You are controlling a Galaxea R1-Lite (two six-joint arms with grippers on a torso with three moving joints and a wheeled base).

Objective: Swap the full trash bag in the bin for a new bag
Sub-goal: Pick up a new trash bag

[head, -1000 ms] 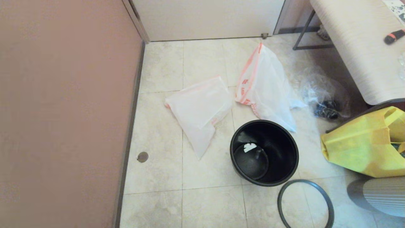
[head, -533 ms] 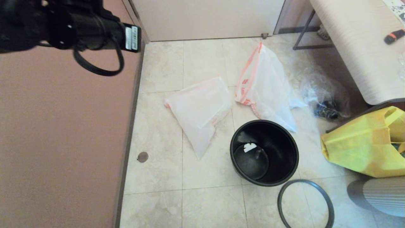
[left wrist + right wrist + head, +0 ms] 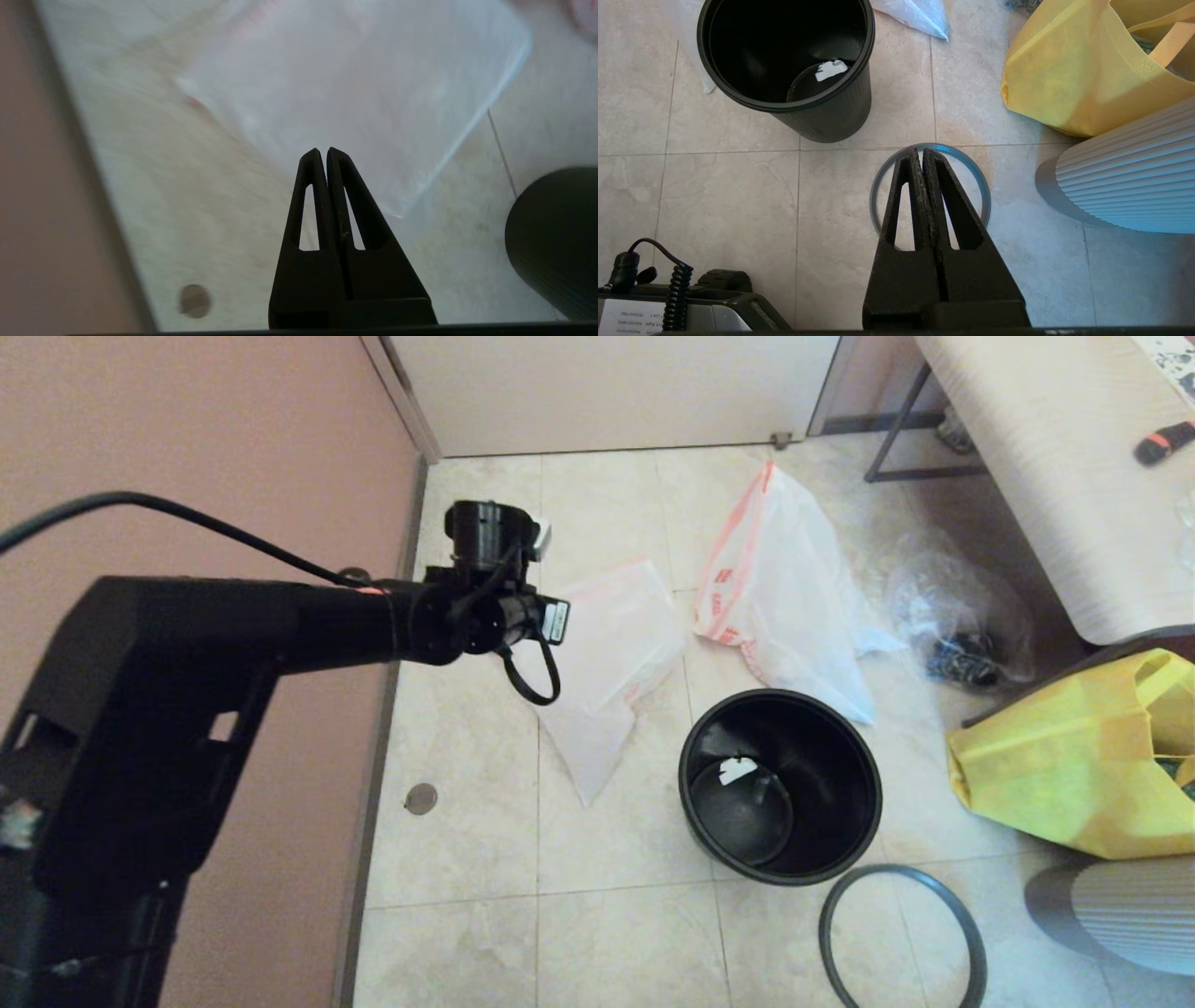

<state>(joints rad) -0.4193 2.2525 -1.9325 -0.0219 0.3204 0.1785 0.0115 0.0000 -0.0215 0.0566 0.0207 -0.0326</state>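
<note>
A pale, marbled tile floor [image 3: 616, 933] is being shown from above, bounded by a pinkish-brown wall [image 3: 215, 457] on the left and a white door [image 3: 607, 392] at the far end. The bin [image 3: 780, 784], a round black bucket, is standing upright on the tiles, with only a scrap of white paper [image 3: 738, 769] lying in its bottom. Its dark grey rim ring [image 3: 901, 938] is lying flat on the floor just beside it. The new bag [image 3: 607, 663] is lying limp and flat near the wall, and the full trash bag [image 3: 784, 588] is resting beyond the bin, toward the door. A clear bag [image 3: 962, 616], a yellow tote [image 3: 1074, 756] and a pale bench [image 3: 1055, 476] are being seen at the right. The left gripper [image 3: 324, 151] is being held above the new bag, its jaws closed on nothing. The right gripper [image 3: 921, 151] is being held over the rim ring, jaws closed and empty.
</note>
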